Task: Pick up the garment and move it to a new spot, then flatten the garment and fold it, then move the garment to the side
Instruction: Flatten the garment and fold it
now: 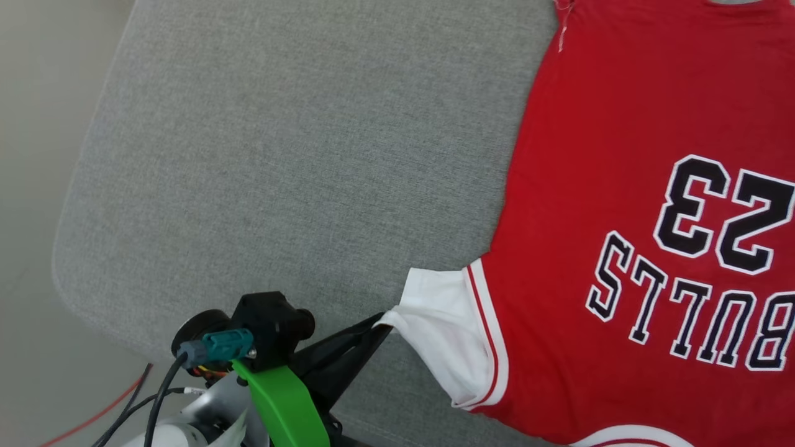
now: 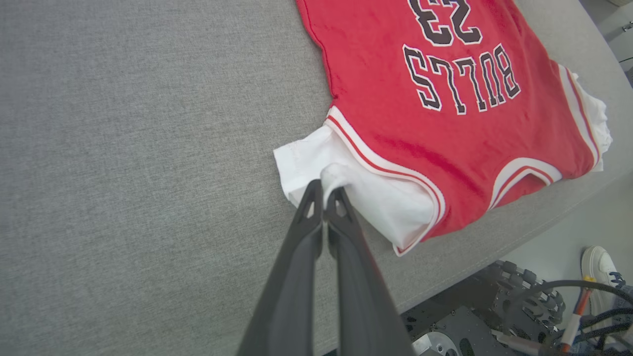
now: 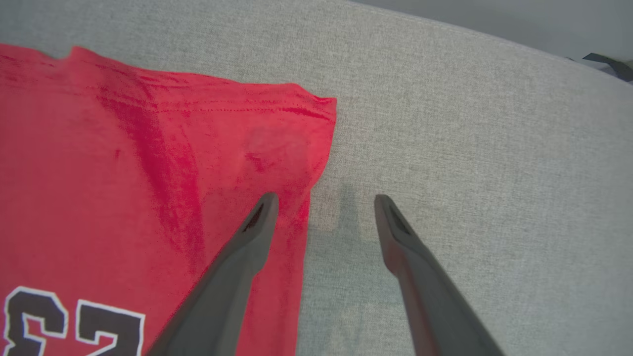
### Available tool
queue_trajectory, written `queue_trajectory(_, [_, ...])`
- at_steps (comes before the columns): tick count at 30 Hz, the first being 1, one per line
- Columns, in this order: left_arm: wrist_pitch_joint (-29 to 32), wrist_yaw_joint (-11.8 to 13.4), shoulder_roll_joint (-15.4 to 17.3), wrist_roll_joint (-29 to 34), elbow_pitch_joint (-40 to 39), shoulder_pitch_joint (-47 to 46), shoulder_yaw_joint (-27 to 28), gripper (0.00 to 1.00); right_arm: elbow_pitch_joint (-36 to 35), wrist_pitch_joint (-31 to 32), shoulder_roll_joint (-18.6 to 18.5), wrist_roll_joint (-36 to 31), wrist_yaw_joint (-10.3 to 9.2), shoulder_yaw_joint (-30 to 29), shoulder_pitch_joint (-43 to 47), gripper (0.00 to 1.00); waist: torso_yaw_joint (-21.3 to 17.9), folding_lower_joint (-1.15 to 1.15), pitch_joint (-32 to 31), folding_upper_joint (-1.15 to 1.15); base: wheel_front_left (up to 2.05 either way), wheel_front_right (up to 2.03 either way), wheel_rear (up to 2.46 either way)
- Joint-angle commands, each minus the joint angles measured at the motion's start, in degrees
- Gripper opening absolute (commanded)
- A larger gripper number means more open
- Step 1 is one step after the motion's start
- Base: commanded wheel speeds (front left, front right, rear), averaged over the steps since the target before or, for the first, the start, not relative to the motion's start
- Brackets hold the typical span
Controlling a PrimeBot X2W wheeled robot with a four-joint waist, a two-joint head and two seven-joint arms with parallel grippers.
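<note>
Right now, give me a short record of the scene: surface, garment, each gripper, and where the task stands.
surface: grey padded surface
garment: red, spread flat, lettering up, unfolded
left gripper: shut on the white sleeve, at its edge
right gripper: open, straddling the garment's side edge near a hem corner, holding nothing
task stage: flattening; no fold yet

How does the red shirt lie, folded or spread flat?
Spread: the garment lies flat on the grey cushion, print and sleeves showing.

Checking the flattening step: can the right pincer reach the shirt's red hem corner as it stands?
Likely yes: the open right pincer straddles the garment's edge just short of that corner, nothing in between.
</note>
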Motion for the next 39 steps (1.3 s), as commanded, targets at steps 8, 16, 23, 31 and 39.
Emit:
queue_trajectory(8, [-0.7,-1.1,-1.7,1.6,1.0,-2.2,-0.6,0.00,5.9,-0.8,-1.0,-3.1,-0.46,1.2,-1.2,1.00,6.4,-0.01,6.2,0.59,0.00,0.00,0.00])
queue_trajectory(16, [-1.4,-1.2,-2.0,1.5,1.9,-2.1,-0.5,0.00,8.3,1.2,-1.5,-2.1,-0.46,2.7,1.5,0.28,6.4,-0.01,6.3,0.59,0.00,0.00,0.00])
queue_trajectory(23, [-1.5,-0.8,-1.8,1.5,2.6,-2.4,-0.2,0.00,7.2,2.2,-1.7,-1.5,-0.46,2.1,3.5,0.00,5.7,-0.01,5.5,0.59,0.00,0.00,0.00])
queue_trajectory(31, [-1.6,-0.5,-1.3,0.9,3.8,-2.0,0.3,0.00,8.2,-0.8,-0.7,-4.5,-0.46,0.9,7.2,0.00,2.7,-0.01,0.6,0.59,0.00,0.00,0.00])
queue_trajectory(39, [-1.3,0.8,0.1,-0.3,5.4,-0.5,1.1,0.00,9.3,-4.4,1.5,-4.7,-0.46,0.3,15.3,0.00,-3.3,-0.01,-7.1,0.59,0.00,0.00,0.00])
